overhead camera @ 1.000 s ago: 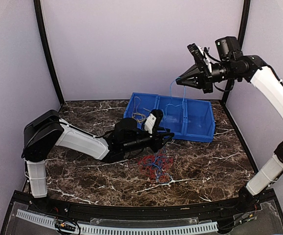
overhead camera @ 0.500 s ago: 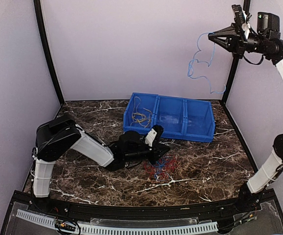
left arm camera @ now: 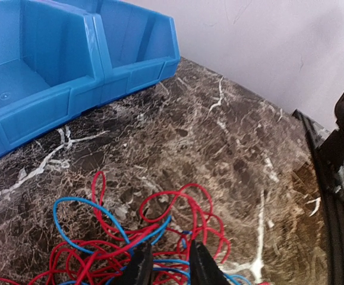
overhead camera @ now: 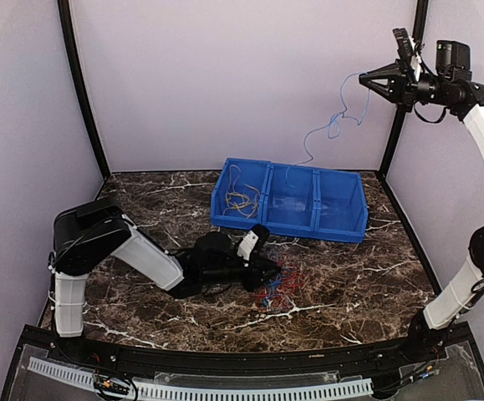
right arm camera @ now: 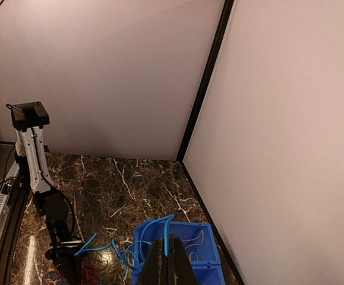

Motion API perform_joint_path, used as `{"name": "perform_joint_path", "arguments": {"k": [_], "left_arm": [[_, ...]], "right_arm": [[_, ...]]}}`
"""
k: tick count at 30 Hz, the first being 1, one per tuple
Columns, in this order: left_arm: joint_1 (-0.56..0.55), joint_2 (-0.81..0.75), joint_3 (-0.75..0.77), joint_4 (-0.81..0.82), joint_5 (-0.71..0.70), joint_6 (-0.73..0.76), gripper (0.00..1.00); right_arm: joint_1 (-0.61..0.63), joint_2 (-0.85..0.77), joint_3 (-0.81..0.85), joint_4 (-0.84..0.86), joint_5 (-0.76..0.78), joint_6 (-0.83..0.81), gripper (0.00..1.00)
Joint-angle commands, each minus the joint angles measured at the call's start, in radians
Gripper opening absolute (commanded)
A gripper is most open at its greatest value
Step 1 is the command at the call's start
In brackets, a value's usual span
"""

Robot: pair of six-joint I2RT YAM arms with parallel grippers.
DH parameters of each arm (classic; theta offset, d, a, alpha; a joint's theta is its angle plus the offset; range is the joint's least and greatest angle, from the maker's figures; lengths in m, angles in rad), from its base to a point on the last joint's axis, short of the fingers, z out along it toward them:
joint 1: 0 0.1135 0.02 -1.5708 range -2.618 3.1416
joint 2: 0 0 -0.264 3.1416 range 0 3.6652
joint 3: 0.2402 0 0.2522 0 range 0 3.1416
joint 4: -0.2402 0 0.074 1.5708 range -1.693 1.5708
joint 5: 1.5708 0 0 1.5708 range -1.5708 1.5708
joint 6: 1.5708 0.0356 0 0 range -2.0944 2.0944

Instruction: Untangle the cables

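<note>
On the marble table the cables lie at six o'clock of the blue bin beneath our left gripper, whose grip we cannot tell, while our right gripper, at one o'clock, pinches a thin dangling blue wire that may slip

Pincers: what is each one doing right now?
Left pincer: narrow gap, down in the red and blue cables; grip cannot be told.
Right pincer: closed on a blue cable.

no legible text, labels or numbers
</note>
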Motion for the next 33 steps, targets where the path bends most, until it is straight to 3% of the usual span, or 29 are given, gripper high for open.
{"name": "perform_joint_path", "arguments": {"k": [1,4,8,17,24,33], "left_arm": [[-0.003,-0.156,-0.026,0.006,0.026,-0.018,0.28],[-0.002,-0.234,-0.01,-0.103,0.074,-0.007,0.4],[-0.003,-0.33,0.003,-0.224,0.032,-0.008,0.45],[-0.003,-0.491,-0.037,-0.351,-0.137,0.028,0.47],[-0.002,-0.569,-0.118,-0.336,-0.291,0.076,0.47],[-0.002,-0.62,-0.149,-0.361,-0.359,0.106,0.48]], "right_arm": [[0.015,-0.033,-0.091,0.101,0.073,0.034,0.0],[0.037,-0.034,-0.147,0.13,0.117,0.04,0.0],[0.077,-0.028,-0.196,0.153,0.163,0.036,0.0],[0.122,0.043,-0.224,0.223,0.259,0.049,0.0],[0.136,0.136,-0.236,0.263,0.329,0.061,0.0],[0.16,0.313,-0.223,0.339,0.383,0.124,0.0]]}}
